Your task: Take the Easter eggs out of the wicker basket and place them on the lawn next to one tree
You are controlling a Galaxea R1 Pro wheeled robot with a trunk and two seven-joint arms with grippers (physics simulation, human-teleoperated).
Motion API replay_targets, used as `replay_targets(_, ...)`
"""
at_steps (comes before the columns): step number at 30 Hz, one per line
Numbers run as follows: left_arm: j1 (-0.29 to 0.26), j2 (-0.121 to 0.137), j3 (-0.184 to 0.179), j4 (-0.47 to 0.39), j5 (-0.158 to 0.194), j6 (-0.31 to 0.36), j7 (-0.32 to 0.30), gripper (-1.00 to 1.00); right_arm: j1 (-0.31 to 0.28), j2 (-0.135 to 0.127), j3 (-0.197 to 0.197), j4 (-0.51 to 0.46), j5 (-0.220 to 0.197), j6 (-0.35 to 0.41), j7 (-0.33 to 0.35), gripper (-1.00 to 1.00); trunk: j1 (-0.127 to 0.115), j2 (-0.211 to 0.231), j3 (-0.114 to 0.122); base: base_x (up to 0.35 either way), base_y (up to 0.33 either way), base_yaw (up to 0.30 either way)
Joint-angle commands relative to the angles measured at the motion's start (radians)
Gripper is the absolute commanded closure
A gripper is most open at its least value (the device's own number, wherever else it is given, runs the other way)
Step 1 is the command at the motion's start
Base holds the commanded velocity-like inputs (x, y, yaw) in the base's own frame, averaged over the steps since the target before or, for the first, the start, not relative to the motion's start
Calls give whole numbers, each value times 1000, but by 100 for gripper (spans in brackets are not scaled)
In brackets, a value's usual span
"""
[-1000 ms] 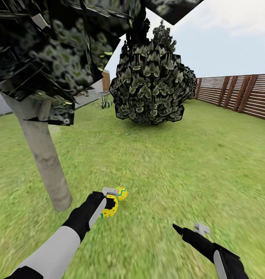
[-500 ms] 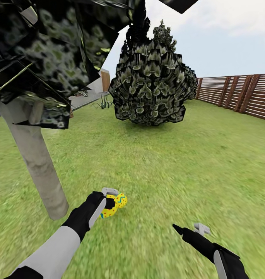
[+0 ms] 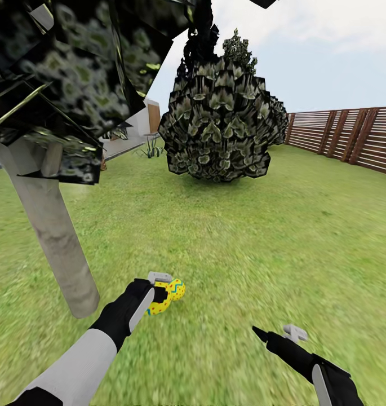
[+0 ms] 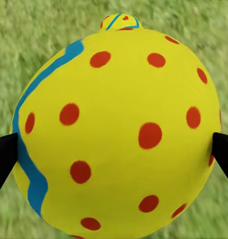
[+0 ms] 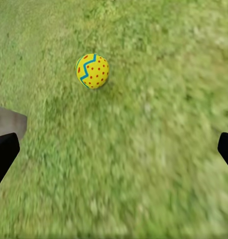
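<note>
Count of what you have in front of you: eggs, trees, arms.

You can see two Easter eggs in the head view: one red-dotted egg (image 3: 159, 305) at your left gripper (image 3: 162, 293) and one zigzag egg (image 3: 177, 289) on the lawn (image 3: 243, 242) just beyond it. There are two trees: one pale grey trunk (image 3: 54, 237) close by and one bushy tree (image 3: 221, 113) farther off. You have two arms in view, each with one gripper, the right gripper (image 3: 277, 334) included. One slatted fence (image 3: 350, 135) runs along the right side.
</note>
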Motion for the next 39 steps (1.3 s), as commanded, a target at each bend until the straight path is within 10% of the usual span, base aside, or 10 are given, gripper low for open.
replay_targets(1, -1, 1, -3, -1, 10, -4, 11, 100, -1, 1, -4, -1, -8, 9, 3, -100, 4, -8, -4, 0, 0, 0)
replay_targets(39, -5, 3, -4, -1, 7, -37, 15, 100, -1, 2, -2, -1, -8, 10, 3, -100, 149, -274, -139, 0, 0, 95)
